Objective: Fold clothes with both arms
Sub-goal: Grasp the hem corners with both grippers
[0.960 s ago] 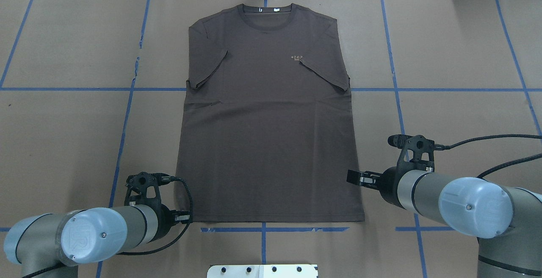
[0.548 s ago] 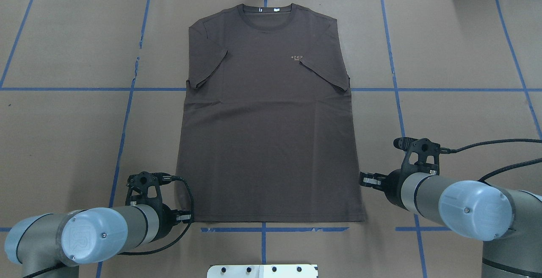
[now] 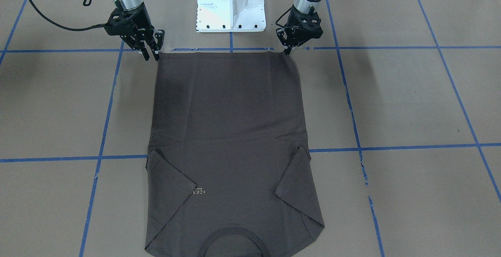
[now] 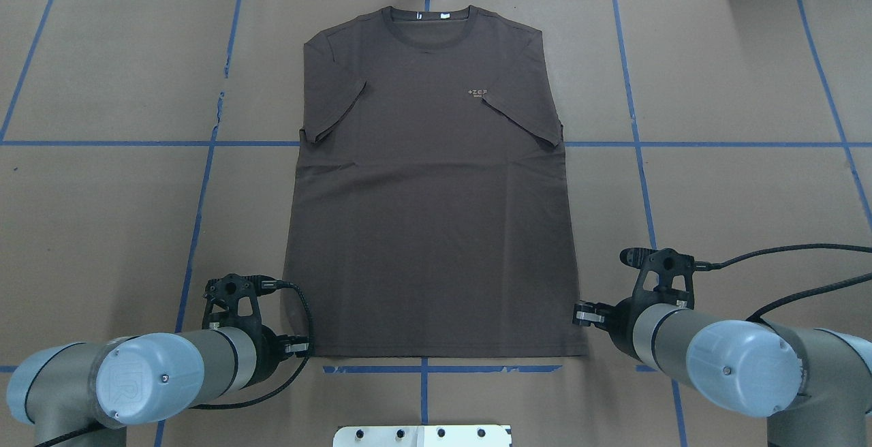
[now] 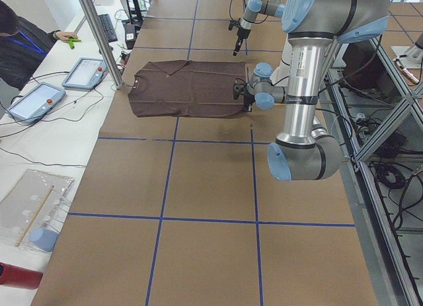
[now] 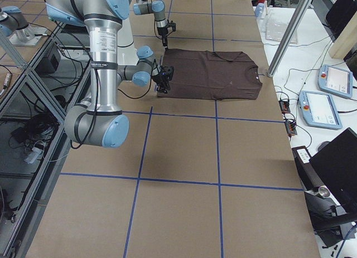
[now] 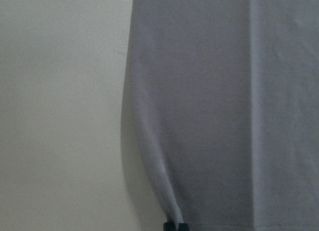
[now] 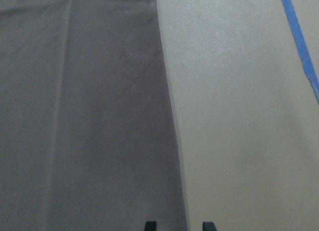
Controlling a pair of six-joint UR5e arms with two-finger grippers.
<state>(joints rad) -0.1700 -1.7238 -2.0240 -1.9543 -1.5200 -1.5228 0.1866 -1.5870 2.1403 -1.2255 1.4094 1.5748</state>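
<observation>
So the dark brown T-shirt [image 4: 429,229] lies flat and face up in the middle of the table [image 4: 102,229] (brown paper cover, blue tape lines [image 4: 197,229] across it). Its collar [image 4: 426,24] is at the far edge from the robot and its hem is next to the white pedestal base [image 3: 231,2]. Both short sleeves [image 4: 334,110] are folded in over the chest. The one on the robot's right covers the end of the small pale logo [image 4: 477,93].

The left gripper [image 3: 288,50] is down at the hem corner on its own side. Its fingers are pinched together on the cloth, and in the left wrist view the shirt's edge rises a little into the dark tips at the bottom of the frame.

The right gripper [image 3: 152,53] sits low at the opposite corner, along the side edge by the hem, with its fingers spread apart. In the right wrist view one of its fingertips [image 8: 149,225] is at the fabric's edge and the other is over bare paper, so it's holding nothing.

A person [image 5: 20,38] sits at a side desk beyond the collar end.
</observation>
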